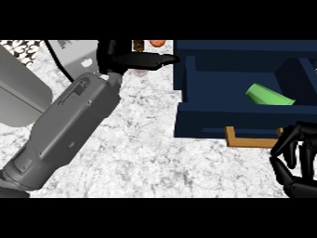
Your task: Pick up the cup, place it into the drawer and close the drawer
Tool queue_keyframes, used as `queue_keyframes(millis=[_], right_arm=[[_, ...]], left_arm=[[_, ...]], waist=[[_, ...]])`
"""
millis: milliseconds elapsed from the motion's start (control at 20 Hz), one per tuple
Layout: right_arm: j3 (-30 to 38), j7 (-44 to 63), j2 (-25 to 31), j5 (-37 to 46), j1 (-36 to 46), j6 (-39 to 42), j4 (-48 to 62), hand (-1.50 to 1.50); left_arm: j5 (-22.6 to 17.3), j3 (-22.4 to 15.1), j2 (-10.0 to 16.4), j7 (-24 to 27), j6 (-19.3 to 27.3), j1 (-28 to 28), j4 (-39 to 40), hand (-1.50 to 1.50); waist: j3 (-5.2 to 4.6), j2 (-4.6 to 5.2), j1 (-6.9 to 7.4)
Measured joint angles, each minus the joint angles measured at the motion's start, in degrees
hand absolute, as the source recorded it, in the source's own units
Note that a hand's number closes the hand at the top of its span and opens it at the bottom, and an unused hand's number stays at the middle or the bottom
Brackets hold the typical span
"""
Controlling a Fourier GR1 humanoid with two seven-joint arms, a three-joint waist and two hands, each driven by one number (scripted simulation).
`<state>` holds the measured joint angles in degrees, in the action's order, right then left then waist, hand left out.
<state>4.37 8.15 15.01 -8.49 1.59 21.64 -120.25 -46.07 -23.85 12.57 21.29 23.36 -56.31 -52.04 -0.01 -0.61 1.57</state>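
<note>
One cup inside drawer, right robot hand nearby, apart

Behind the left robot hand, a boxy grey forearm is showing flat panels, thin seam lines and a long recessed plate along its top, with a few small dark dots like fasteners. Closest to that robot hand it is narrowing into a darker grey wrist block. The left robot hand itself is gleaming glossy black, pale highlights running along its fingers. The right robot hand is showing the same shiny black, its fingers slim and segmented.
</note>
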Motion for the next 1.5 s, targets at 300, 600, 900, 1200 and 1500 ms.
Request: queue_keyframes(millis=[300, 600, 900, 1200, 1500], right_arm=[[-2.22, 0.37, 0.13, 6.4, 0.23, -0.38, 2.27, 1.5], [-5.75, -4.58, 1.35, 17.25, 1.81, -0.87, 7.67, 1.5], [-11.96, -11.95, 4.92, 33.02, 3.74, -3.17, 14.03, 1.5], [-16.42, -16.65, 3.02, 43.92, 7.04, -8.97, 25.33, -1.5], [-18.14, -18.35, -0.05, 50.84, 12.78, -13.06, 38.8, -1.5]], left_arm=[[-0.61, 1.16, 7.78, -3.0, 0.06, 13.61, -15.33, -1.5], [-1.42, 3.05, 12.42, -3.22, -2.72, 25.52, -25.67, -1.5], [-2.5, 6.01, 16.33, -2.42, -7.34, 32.43, -29.45, -1.5], [-2.58, 9.75, 18.7, -0.21, -13.66, 40.77, -31.02, -1.5], [-2.3, 13.12, 19.98, 0.04, -18.31, 46.63, -33.08, -1.5]], waist=[[0.01, 0.09, 0.29], [0.01, 0.37, 0.07], [0.01, 0.56, 0.1], [0.01, 0.64, -0.45], [0.02, 0.68, -0.64]])
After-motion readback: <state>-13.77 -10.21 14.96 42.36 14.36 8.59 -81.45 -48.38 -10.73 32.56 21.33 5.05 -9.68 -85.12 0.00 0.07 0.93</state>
